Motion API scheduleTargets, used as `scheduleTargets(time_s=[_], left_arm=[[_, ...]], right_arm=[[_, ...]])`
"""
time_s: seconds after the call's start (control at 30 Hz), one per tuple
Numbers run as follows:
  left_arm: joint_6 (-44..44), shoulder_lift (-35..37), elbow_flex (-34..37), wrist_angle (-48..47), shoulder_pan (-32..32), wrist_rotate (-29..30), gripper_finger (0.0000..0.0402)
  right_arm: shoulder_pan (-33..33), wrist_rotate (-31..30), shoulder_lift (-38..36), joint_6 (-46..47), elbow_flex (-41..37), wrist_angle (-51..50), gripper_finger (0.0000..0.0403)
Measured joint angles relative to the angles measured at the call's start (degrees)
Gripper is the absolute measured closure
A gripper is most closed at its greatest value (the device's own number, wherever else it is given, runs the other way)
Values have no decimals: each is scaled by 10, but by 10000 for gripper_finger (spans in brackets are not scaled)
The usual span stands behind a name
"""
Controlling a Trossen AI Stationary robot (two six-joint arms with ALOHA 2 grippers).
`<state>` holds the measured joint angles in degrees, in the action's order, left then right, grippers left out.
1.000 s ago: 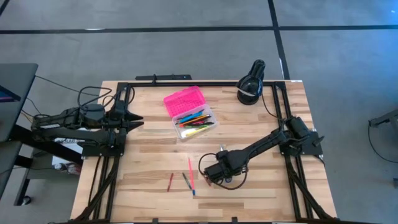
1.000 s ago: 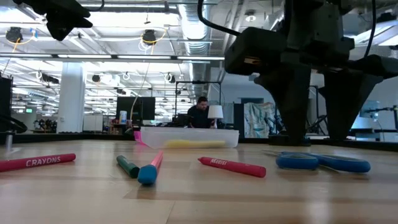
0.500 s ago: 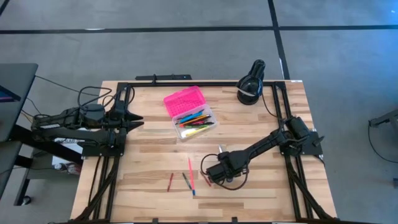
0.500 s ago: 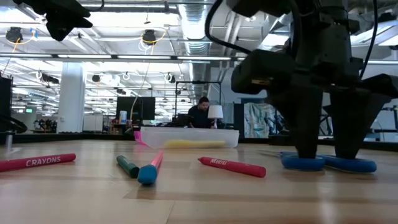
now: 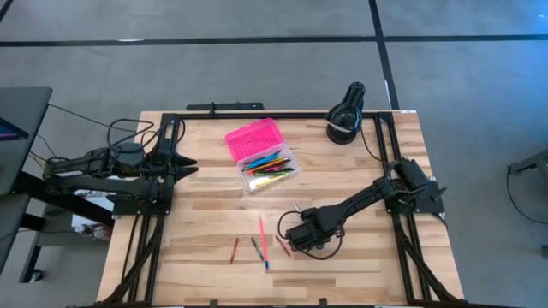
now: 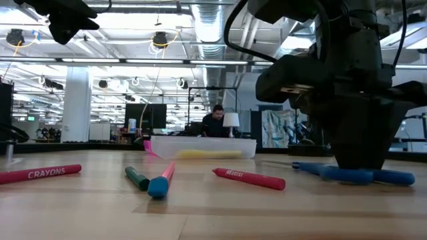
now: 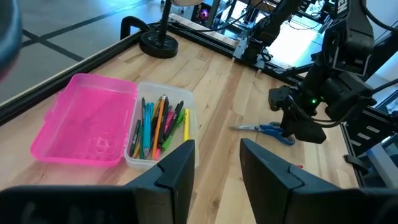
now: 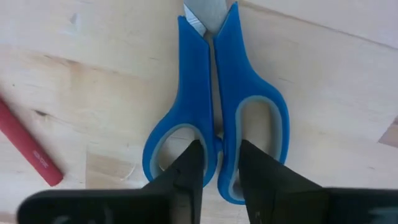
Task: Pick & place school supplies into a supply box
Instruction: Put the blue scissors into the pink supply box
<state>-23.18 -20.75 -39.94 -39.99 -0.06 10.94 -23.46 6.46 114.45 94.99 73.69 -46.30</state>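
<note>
The blue-handled scissors (image 8: 193, 74) lie flat on the wooden table, toward its near right. My right gripper (image 8: 219, 155) stands over them, pointing down, shut on their handles. The supply box stands open at the far middle, its pink lid (image 5: 253, 137) laid back. Its clear base (image 5: 271, 165) holds several pens and pencils. A red crayon (image 5: 235, 249), a green marker (image 6: 137, 177), a pink pen with a blue cap (image 5: 263, 242) and another red crayon (image 6: 248, 178) lie loose near the front. My left gripper (image 7: 214, 165) waits open at the table's left. My right gripper comes from above, pointing down, one finger (image 8: 189, 165) in each handle loop. The two fingers pinch the loops' inner rims (image 8: 216, 138) between them. The scissors (image 6: 393, 177) stay flat on the table, blades shut.
A black round device (image 5: 346, 115) sits at the far right corner. Black frame rails (image 5: 390, 154) run along the table's left, right and far sides. Bare wood lies between the box and the loose crayons.
My right gripper has sunk onto the scissors. Its fingers, wide apart before, have drawn together inside the handle loops. The scissors remain on the table.
</note>
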Motion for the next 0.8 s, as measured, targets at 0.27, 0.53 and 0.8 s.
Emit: scheduleTargets(time_s=[0.27,0.53,0.8], left_arm=[[-4,0,0,0,0,0,281],[-13,0,0,0,0,3,281],[-15,0,0,0,0,5,281]], right_arm=[[-2,-4,1,-17,0,-7,335],[-2,-6,2,-25,0,-9,335],[-2,-7,2,-26,-1,-9,333]])
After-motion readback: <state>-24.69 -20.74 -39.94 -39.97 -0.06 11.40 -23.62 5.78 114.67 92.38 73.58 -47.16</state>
